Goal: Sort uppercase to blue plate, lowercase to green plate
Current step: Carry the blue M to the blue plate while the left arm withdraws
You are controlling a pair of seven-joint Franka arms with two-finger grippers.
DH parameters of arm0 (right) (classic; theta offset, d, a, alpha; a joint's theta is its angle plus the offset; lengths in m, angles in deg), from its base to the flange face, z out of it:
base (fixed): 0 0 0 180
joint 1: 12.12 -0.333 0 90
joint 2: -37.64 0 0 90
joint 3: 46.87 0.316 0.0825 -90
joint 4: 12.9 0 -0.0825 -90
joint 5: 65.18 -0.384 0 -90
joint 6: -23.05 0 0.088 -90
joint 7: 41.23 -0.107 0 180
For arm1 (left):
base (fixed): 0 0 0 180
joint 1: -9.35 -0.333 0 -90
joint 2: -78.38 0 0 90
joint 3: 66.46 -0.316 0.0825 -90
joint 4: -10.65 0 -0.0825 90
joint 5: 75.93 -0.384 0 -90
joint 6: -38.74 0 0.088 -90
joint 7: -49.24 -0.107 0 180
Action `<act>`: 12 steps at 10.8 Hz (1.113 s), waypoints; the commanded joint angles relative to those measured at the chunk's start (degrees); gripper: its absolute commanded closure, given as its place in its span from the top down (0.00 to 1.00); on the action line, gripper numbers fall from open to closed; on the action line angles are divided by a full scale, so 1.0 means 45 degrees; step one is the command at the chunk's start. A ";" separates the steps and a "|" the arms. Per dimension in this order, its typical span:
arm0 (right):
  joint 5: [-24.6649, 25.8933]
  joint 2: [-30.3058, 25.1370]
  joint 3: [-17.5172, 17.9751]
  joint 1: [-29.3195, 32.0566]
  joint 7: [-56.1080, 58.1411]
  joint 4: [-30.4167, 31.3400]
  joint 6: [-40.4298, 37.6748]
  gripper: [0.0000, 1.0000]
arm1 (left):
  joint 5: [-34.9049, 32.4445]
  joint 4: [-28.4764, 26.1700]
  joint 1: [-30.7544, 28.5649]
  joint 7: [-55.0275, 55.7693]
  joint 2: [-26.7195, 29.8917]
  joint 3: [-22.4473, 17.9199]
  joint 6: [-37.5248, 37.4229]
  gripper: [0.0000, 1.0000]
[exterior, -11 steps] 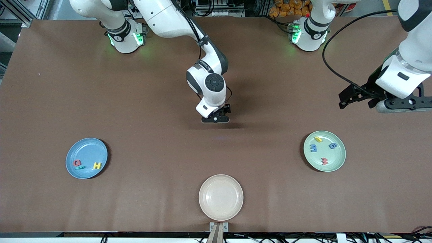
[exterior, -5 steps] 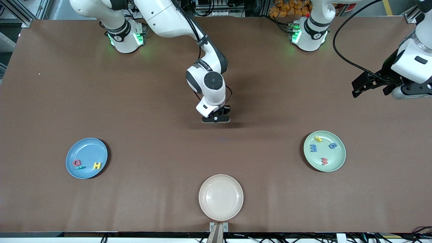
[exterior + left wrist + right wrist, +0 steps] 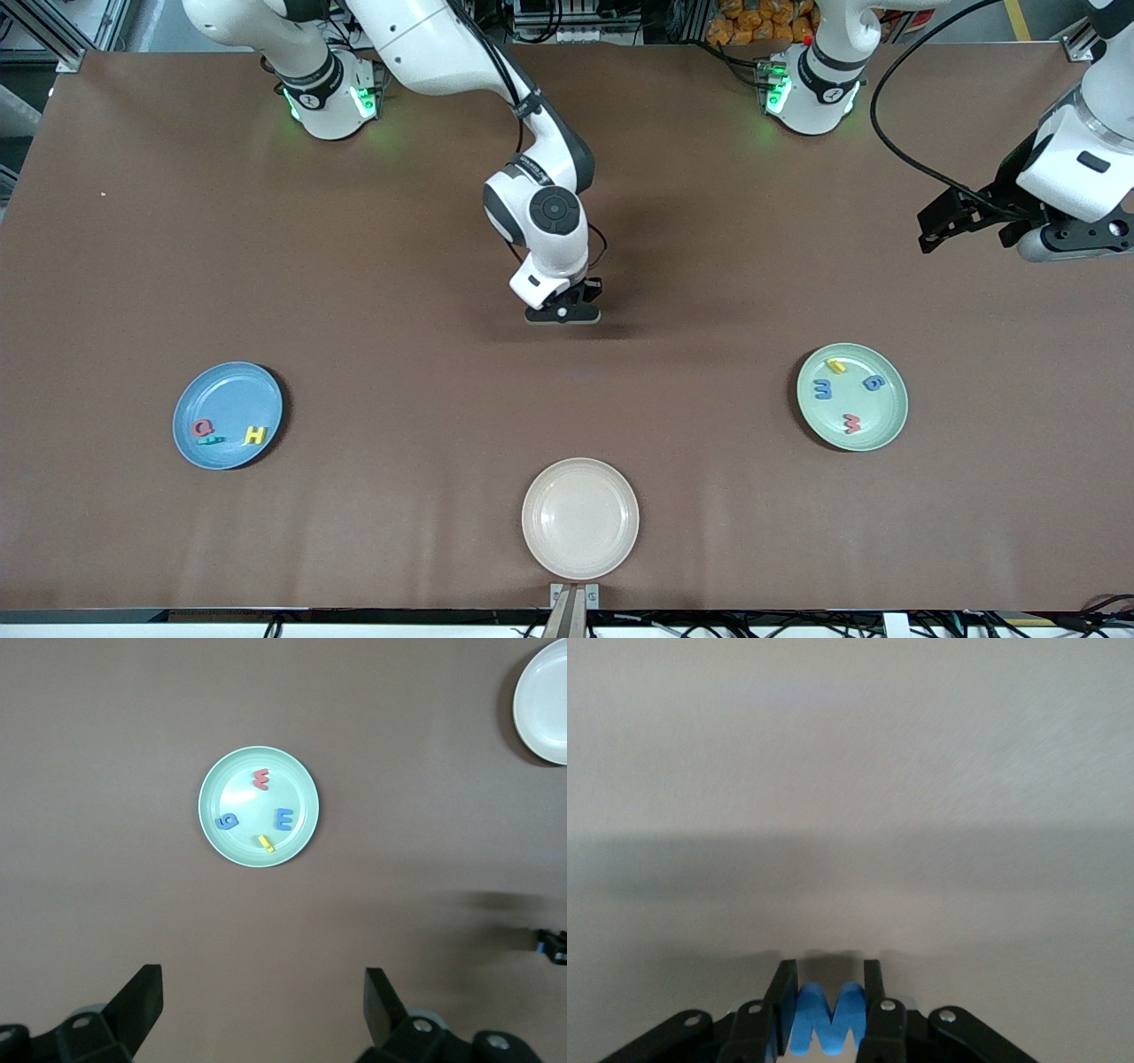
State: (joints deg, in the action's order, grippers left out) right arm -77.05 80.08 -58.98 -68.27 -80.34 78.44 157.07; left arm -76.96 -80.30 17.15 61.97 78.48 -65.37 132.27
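Last uppercase letter in hand

My right gripper (image 3: 826, 1014) pinches the blue M (image 3: 824, 1023) low over mid-table; next, carry it toward eight o'clock to the blue plate (image 3: 228, 415). My left gripper (image 3: 261, 1010) waits, spread.

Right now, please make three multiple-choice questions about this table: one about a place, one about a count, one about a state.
1. Where is the right gripper?
A. over the bare table
B. over the cream plate
C. over the blue plate

2. How many letters lie in the green plate?
A. two
B. three
C. four

3. The right gripper is
A. open
B. shut on the blue zigzag letter
C. shut on nothing

Answers: 1 A, it hangs mid-table, away from every plate. 2 C, four show there. 3 B, the right wrist view shows its fingers pinching it.
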 commanded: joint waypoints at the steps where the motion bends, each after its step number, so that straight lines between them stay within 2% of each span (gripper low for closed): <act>1: 0.0585 -0.1340 0.0095 0.1513 0.1553 0.0620 -0.0618 0.00 | -0.0241 0.0016 0.0026 -0.0094 0.0134 -0.0046 -0.0278 1.00; 3: 0.2571 -0.1928 0.0075 0.3755 0.3640 0.0640 -0.1729 0.00 | -0.0280 0.0211 0.0025 -0.0191 0.0095 -0.0065 -0.0375 1.00; 8: 0.2911 -0.2184 0.0095 0.9169 1.1551 0.0483 -0.1618 0.00 | -0.0300 0.0211 0.0045 -0.0270 -0.0022 -0.0046 -0.0454 1.00; 10: 0.3010 -0.2145 0.0095 1.0461 1.3215 0.0483 -0.1229 0.00 | -0.0300 0.0231 0.0045 -0.0250 -0.0022 -0.0046 -0.0571 1.00; 12: 0.2971 -0.2086 0.0095 1.1090 1.3652 0.0503 -0.0857 0.03 | -0.0300 0.0231 0.0026 -0.0250 -0.0002 -0.0046 -0.0746 1.00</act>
State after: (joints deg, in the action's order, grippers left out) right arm -64.87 71.68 -59.89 -19.74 -19.53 79.44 151.82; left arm -77.00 -79.87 17.06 61.60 78.36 -65.44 130.50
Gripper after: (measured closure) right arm 0.656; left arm 0.000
